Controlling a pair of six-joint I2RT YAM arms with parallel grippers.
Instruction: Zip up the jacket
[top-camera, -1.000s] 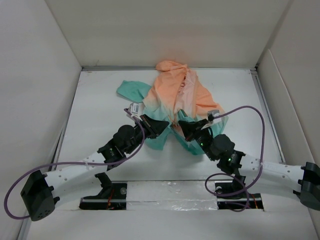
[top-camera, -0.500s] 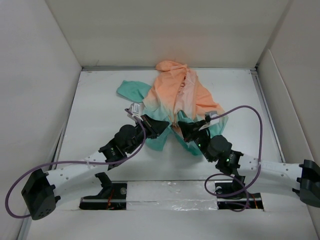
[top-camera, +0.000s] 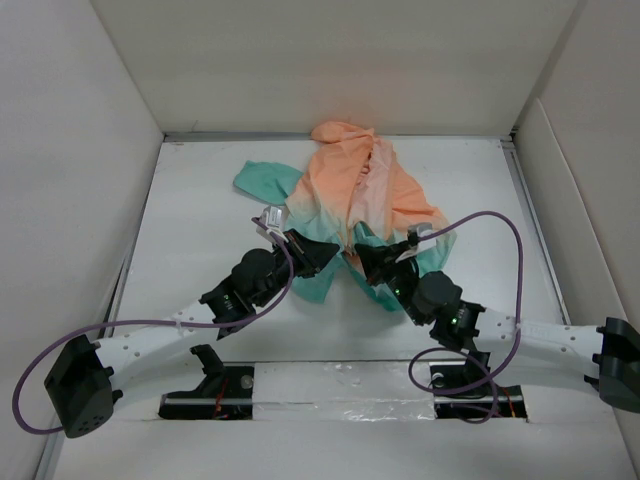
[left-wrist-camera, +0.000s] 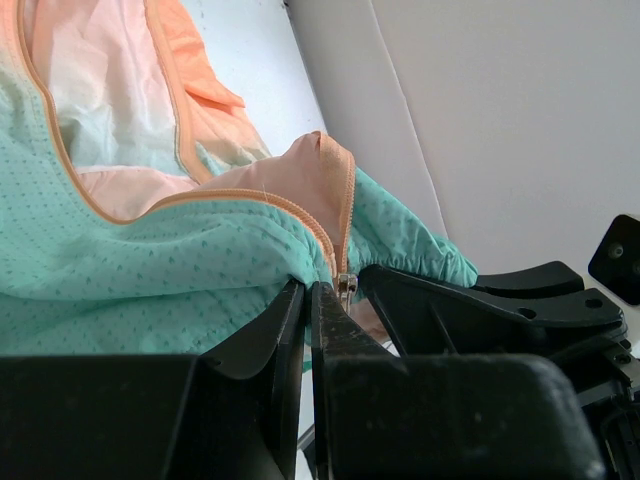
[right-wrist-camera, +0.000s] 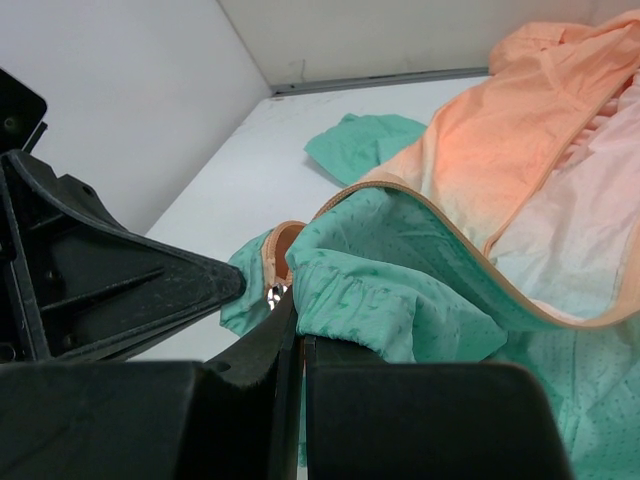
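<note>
The jacket (top-camera: 360, 195) lies open on the table, peach hood at the back, teal hem toward the arms, pale pink lining showing. My left gripper (top-camera: 322, 256) is shut on the teal hem of the left front panel (left-wrist-camera: 150, 290), beside the orange zipper trim and the small metal slider (left-wrist-camera: 345, 287). My right gripper (top-camera: 362, 256) is shut on the teal hem of the right front panel (right-wrist-camera: 400, 300), with the slider (right-wrist-camera: 273, 294) just left of its fingers. The two grippers meet tip to tip at the bottom of the zipper.
White walls enclose the table on the left, back and right. A teal sleeve (top-camera: 262, 182) lies spread toward the back left. Purple cables loop from both arms; the right one (top-camera: 500, 225) arcs above the table right of the jacket.
The right gripper has barely moved. The left arm has barely shifted.
</note>
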